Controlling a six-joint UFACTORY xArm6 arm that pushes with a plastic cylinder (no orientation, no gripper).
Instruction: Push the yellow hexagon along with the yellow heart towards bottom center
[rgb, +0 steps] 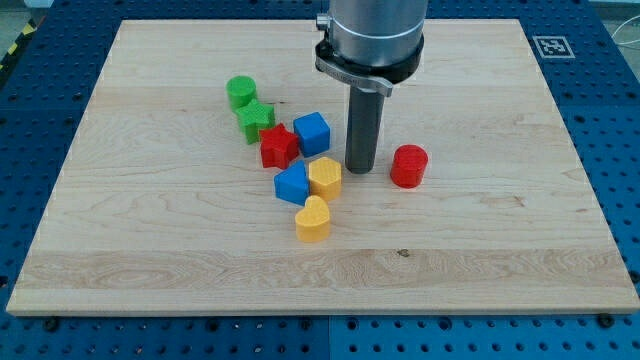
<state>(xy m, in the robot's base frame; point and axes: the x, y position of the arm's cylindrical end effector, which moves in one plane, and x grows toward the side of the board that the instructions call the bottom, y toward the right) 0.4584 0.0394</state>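
Yellow heart (313, 219) is lying nearest the view's bottom on the worktop (480, 250), yellow hexagon (325, 177) touching just above it. My tip (361, 168) is standing upright, just right of the hexagon, left of the red cylinder (408, 166). No end effector jaws, plain rod. Blue blocks (292, 184), red star (278, 146), green blocks (255, 119) farther up-left. Arm top is getting cut off by the frame.

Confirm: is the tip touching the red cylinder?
No. My tip stands apart from the red cylinder, with bare board between them, just to the view's right of the yellow hexagon.
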